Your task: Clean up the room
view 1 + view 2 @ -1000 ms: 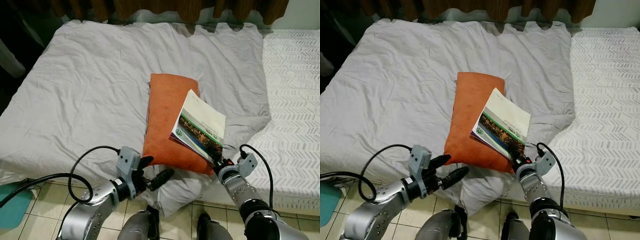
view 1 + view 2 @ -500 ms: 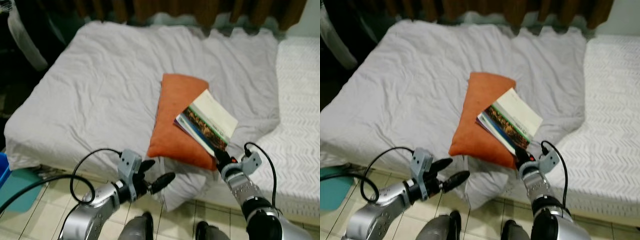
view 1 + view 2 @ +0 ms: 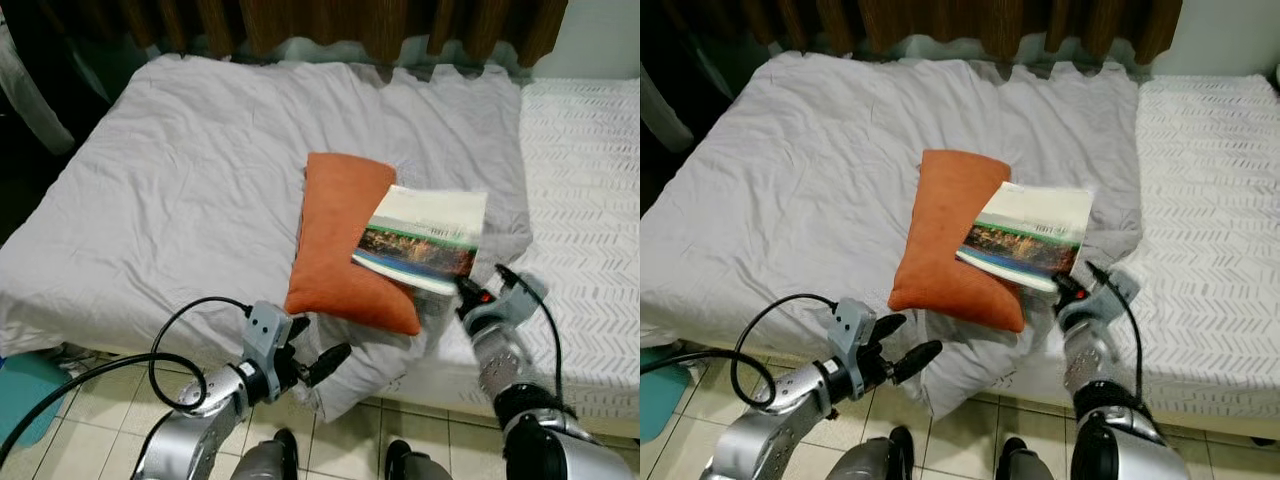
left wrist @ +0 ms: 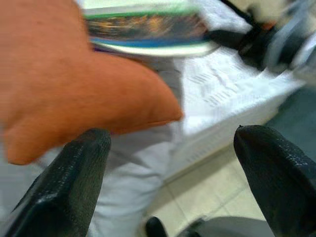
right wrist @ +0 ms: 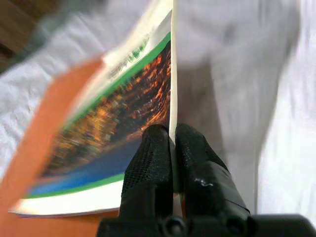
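Step in hand, by my reading: lifting magazine (image 3: 424, 241) off orange pillow (image 3: 344, 240) on bed (image 3: 170, 190). Best kept level, pinch firm at corner, pages not let to fan.

Right end effector (image 5: 172, 144): fingers closed tight on magazine's near edge.

Left end effector (image 3: 312, 352): fingers spread wide, empty, below pillow's near corner at bed edge.

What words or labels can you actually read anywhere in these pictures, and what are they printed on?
None can be read.
The book held by the right gripper over the orange pillow has a line of print on its white cover above the picture band: too small and blurred to read.
The same print in the right wrist view: blurred.
The left gripper and the bed sheet carry no text.
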Robot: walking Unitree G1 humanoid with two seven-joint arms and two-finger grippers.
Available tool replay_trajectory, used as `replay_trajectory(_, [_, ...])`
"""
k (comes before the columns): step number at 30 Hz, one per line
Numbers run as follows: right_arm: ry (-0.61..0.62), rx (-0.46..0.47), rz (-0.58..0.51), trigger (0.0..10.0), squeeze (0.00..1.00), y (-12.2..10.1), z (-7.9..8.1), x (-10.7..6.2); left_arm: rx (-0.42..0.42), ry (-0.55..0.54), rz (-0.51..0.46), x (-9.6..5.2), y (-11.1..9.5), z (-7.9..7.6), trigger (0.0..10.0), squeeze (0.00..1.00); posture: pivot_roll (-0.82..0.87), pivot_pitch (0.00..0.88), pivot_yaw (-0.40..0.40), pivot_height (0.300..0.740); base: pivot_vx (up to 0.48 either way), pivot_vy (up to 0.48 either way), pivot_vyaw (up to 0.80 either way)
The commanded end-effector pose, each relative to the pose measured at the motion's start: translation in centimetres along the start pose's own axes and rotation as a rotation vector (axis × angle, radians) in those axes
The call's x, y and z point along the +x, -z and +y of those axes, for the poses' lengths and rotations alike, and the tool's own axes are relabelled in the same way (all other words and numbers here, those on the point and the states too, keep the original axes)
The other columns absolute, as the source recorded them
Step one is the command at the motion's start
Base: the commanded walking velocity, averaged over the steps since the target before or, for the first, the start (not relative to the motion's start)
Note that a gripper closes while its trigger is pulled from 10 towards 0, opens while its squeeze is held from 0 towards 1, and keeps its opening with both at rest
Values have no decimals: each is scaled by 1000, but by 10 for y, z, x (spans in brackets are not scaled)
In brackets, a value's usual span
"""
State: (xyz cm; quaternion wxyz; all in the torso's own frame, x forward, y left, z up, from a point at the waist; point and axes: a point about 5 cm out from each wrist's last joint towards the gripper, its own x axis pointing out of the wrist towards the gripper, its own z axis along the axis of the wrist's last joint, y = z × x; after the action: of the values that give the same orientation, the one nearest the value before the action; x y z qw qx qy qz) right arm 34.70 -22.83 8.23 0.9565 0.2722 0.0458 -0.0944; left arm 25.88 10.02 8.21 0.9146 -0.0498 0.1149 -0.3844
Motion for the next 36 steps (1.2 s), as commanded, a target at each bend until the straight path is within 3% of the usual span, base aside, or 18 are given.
replay_trajectory(1, [-18, -95, -110, 0, 0, -26, 4, 4, 26, -58, -10, 1, 1, 7, 10000, 0, 18, 112, 29, 740, 0, 0, 0])
replay_trajectory(3, [-26, -127, -143, 0, 0, -33, 6, 5, 32, -68, -22, 3, -1, 8, 10000, 0, 10, 99, 29, 740, 0, 0, 0])
replay_trajectory(8, [-33, -342, -296, 0, 0, -62, 8, 0, 85, -180, -80, 10, -10, 18, 10000, 0, -15, 49, 20, 740, 0, 0, 0])
replay_trajectory(9, [-33, -342, -296, 0, 0, -62, 8, 0, 85, -180, -80, 10, -10, 18, 10000, 0, -15, 49, 20, 740, 0, 0, 0])
replay_trajectory(10, [-37, -491, -394, 0, 0, -72, 8, -13, 104, -238, -96, 12, -12, 22, 10000, 0, -34, 16, 19, 740, 0, 0, 0])
replay_trajectory(11, [-37, -491, -394, 0, 0, -72, 8, -13, 104, -238, -96, 12, -12, 22, 10000, 0, -34, 16, 19, 740, 0, 0, 0])
replay_trajectory(13, [-61, -628, -442, 0, 0, -71, 7, -30, 135, -289, -108, 11, -15, 24, 10000, 0, -47, 0, 17, 740, 0, 0, 0])
replay_trajectory(14, [-61, -628, -442, 0, 0, -71, 7, -30, 135, -289, -108, 11, -15, 24, 10000, 0, -47, 0, 17, 740, 0, 0, 0])
replay_trajectory(16, [-91, -738, -417, 0, 0, -55, -1, -51, 153, -343, -142, 6, -18, 27, 10000, 0, -57, 0, 13, 740, 0, 0, 0])
replay_trajectory(19, [-101, -770, -401, 0, 0, -48, -5, -58, 153, -357, -157, 4, -18, 27, 10000, 0, -57, 0, 13, 740, 0, 0, 0])
replay_trajectory(21, [-58, -835, -292, 0, 0, -16, -33, -87, 197, -405, -183, -5, -18, 29, 10000, 0, -62, 0, 9, 740, 0, 0, 0])
replay_trajectory(23, [-36, -854, -256, 0, 0, -7, -43, -97, 208, -419, -187, -7, -18, 29, 10000, 0, -62, 0, 9, 740, 0, 0, 0])
replay_trajectory(25, [-36, -854, -256, 0, 0, -7, -43, -97, 208, -419, -187, -7, -18, 29, 10000, 0, -62, 0, 9, 740, 0, 0, 0])
replay_trajectory(27, [18, -881, -193, 0, 0, 7, -60, -119, 230, -452, -200, -6, -18, 34, 10000, 0, -78, 0, -6, 740, 0, 0, 0])
replay_trajectory(29, [18, -881, -193, 0, 0, 7, -60, -119, 230, -452, -200, -6, -18, 34, 10000, 0, -78, 0, -6, 740, 0, 0, 0])
replay_trajectory(30, [41, -862, -121, 0, 0, 17, -70, -135, 225, -482, -211, -8, -17, 39, 10000, 0, -82, 0, -23, 740, 0, 0, 0])
replay_trajectory(31, [38, -837, -85, 0, 0, 21, -72, -140, 205, -489, -215, -10, -15, 40, 10000, 0, -83, 0, -27, 740, 0, 0, 0])
replay_trajectory(36, [38, -791, -50, 0, 0, 24, -74, -140, 183, -491, -214, -11, -11, 39, 10000, 0, -84, 0, -25, 740, 0, -288, 0])
